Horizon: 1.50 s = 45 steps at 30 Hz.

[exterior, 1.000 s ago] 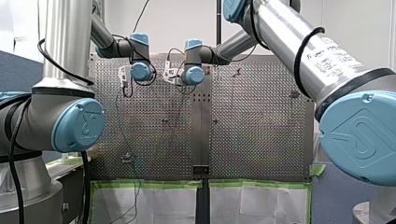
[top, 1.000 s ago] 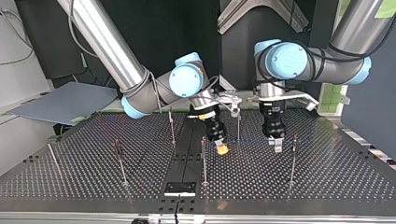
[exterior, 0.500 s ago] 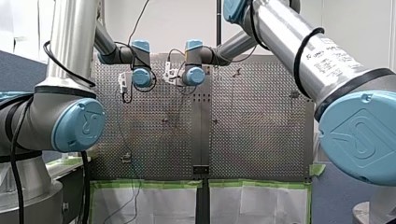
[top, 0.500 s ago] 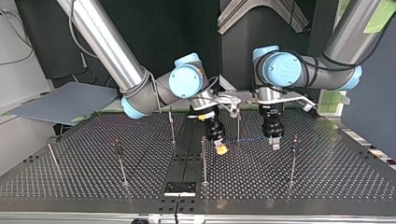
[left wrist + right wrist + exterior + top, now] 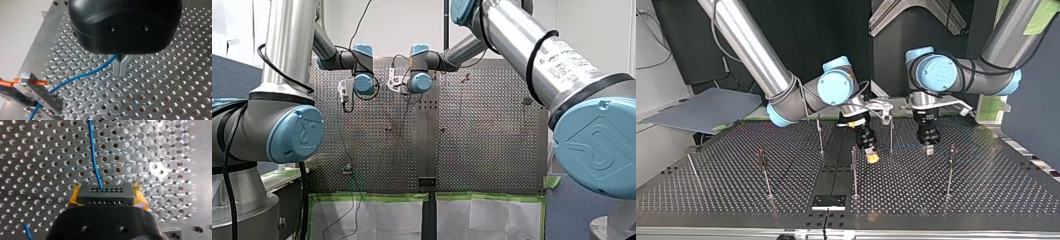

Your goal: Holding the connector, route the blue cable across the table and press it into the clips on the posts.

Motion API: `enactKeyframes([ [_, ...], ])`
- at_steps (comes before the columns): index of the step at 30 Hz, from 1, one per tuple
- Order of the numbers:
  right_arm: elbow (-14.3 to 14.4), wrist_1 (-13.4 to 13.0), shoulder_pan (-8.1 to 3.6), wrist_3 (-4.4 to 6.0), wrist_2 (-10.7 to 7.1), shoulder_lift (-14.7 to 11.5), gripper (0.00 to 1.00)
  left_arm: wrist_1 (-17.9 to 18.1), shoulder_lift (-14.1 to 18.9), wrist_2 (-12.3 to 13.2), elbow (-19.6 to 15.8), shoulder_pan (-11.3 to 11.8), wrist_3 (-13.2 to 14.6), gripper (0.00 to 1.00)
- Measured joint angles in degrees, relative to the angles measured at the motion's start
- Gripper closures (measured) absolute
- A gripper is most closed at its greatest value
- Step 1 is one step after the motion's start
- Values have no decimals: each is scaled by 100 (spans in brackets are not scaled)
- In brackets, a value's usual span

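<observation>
In the right wrist view my right gripper (image 5: 105,196) has yellow pads and is shut on a dark grey connector (image 5: 105,192). The blue cable (image 5: 93,155) runs ahead from the connector over the perforated table (image 5: 37,157). In the left wrist view my left gripper (image 5: 121,69) has metal fingers shut on the blue cable (image 5: 82,76), which trails away past a clip block with orange parts (image 5: 31,81). In the top view my right gripper (image 5: 872,158) hangs near the middle and my left gripper (image 5: 928,149) just to its right, both low over the table.
Several thin posts stand on the table, among them one (image 5: 854,172) beside my right gripper, one (image 5: 891,135) between the grippers and one (image 5: 949,172) at the right. A black plate (image 5: 828,202) lies at the near edge. A grey board (image 5: 706,107) lies off the table's left.
My left gripper has gone from open to shut on the blue cable and shifted a little toward my right gripper. My right gripper has stayed put with the connector.
</observation>
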Motion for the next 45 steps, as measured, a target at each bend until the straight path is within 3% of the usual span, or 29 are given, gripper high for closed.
enactKeyframes([
  [10, 368, 27, -24, -30, 10, 9, 100, 303, 7, -67, -421, -27, -12, 100],
  [22, 939, 37, -134, -98, 10, 10, 100, 678, -26, -60, -1041, -31, -38, 100],
  [35, 1441, 26, -158, -251, -7, 13, 100, 928, -569, 55, -1621, -120, 53, 100],
  [45, 1586, -8, -159, -255, -52, 26, 100, 1305, -1013, 309, -1621, -133, 0, 100],
])
